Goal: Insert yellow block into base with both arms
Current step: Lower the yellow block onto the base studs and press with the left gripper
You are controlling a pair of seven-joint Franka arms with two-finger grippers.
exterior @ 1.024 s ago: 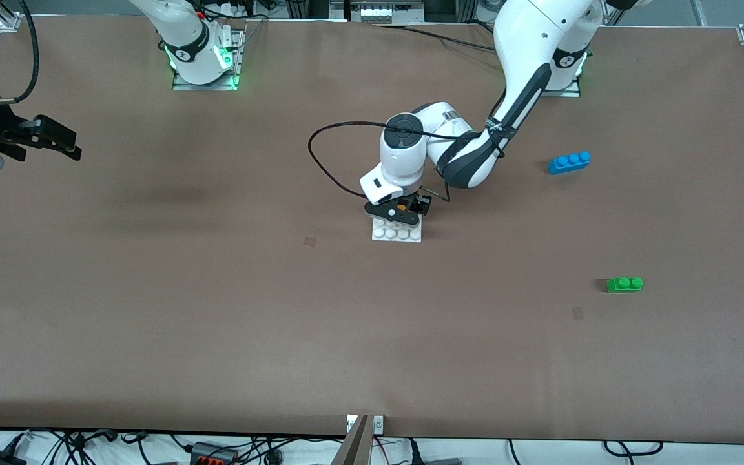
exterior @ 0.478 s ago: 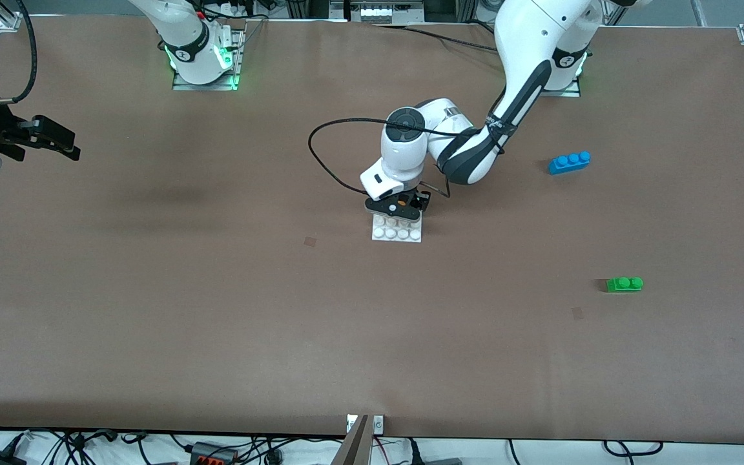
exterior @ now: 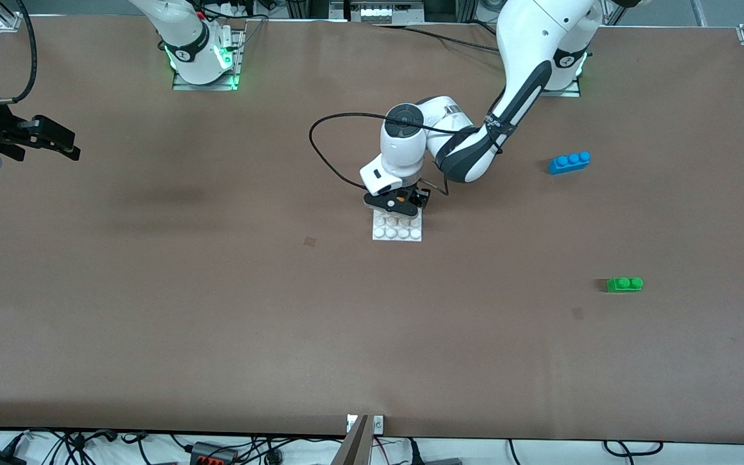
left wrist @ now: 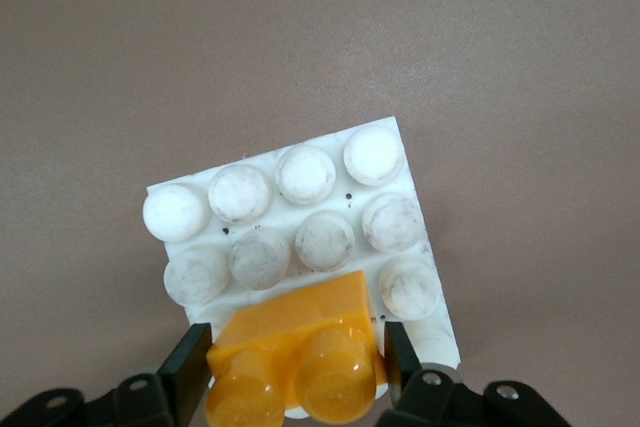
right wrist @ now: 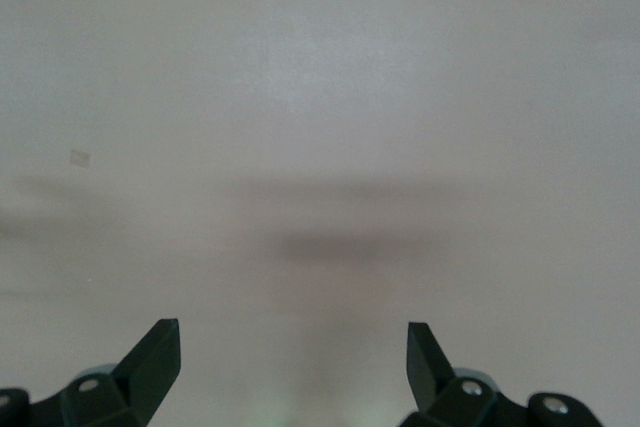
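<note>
Front view: The left claw (exterior: 400, 201) stands over the base (exterior: 397, 231), above the rows farthest from the front camera. Compared with one second ago, the claw has shifted away from the front camera, so three rows of white studs now show in front of it instead of two. Only a sliver of the yellow block (exterior: 399, 206) shows in the claw. The base has not moved on the counter (exterior: 217, 310). The right claw (exterior: 49, 137) waits over the right arm's end of the counter, unchanged. The blue brick (exterior: 569, 162) and green brick (exterior: 624, 284) lie untouched toward the left arm's end.

Left wrist view: The left claw (left wrist: 296, 372) is clenched on the yellow block (left wrist: 295, 352), studs up, askew between the fingers (left wrist: 188, 377). The block sits over the base (left wrist: 290, 232) edge row; whether it is seated cannot be told.

Right wrist view: The right claw (right wrist: 292, 352) is spread wide and empty over bare counter (right wrist: 320, 97).

Judgement: The shift reads as alignment; pressing down remains.
</note>
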